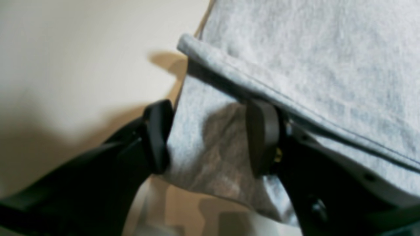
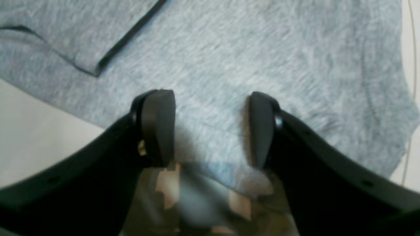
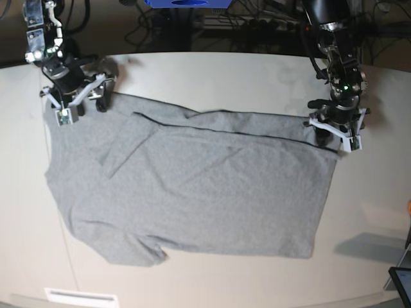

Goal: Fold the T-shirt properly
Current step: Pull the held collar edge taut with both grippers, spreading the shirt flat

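On a pale round table (image 3: 212,70), a heather-grey T-shirt (image 3: 192,192) lies spread flat, plain side up, its upper layer ending short of the far long edge so that a dark hem line runs across its upper part. At the left of the base view, the right gripper (image 3: 78,102) stands over the shirt's far corner near the sleeve; its wrist camera shows its jaws spread wide, grey cloth lying between the two black pads (image 2: 157,127) without being pinched. Cables (image 3: 244,22) and a blue object (image 3: 186,3) crowd the dark space behind the table's far rim. At the right of the base view, the left gripper (image 3: 335,128) sits at the shirt's far corner by the hem. Its wrist camera shows the jaws parted, one pad (image 1: 262,137) tucked under the folded hem (image 1: 295,101), the other at the cloth's edge beside bare tabletop; the fabric between them hangs loose, not clamped. A dark tablet-like corner (image 3: 401,282) shows at the lower right, well apart from the shirt.
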`<state>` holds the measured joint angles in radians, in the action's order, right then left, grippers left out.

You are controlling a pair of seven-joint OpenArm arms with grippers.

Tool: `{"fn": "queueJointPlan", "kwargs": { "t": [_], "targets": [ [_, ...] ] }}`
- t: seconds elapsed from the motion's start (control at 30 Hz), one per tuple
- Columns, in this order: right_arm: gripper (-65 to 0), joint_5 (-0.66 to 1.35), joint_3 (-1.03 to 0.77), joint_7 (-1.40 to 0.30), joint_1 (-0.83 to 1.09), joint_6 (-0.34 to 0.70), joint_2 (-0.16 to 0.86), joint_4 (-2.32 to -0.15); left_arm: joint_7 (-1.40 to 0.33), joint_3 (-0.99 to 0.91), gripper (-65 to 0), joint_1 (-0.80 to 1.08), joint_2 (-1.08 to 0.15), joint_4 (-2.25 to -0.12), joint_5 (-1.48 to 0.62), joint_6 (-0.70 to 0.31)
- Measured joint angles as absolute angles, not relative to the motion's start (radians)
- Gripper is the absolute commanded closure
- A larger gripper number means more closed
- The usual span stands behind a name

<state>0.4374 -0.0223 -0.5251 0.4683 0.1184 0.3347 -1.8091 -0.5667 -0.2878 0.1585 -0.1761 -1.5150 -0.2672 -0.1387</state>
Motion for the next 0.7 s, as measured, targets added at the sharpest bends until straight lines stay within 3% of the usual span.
{"fn": "queueJointPlan", "kwargs": {
  "t": [0.7],
  "targets": [
    [-34.5, 0.441, -0.026, -0.463, 0.485, 0.122, 0.338, -1.757, -0.527, -0.332, -34.8, 0.387, -0.241, -1.627, -0.284, -0.146]
  ]
}}
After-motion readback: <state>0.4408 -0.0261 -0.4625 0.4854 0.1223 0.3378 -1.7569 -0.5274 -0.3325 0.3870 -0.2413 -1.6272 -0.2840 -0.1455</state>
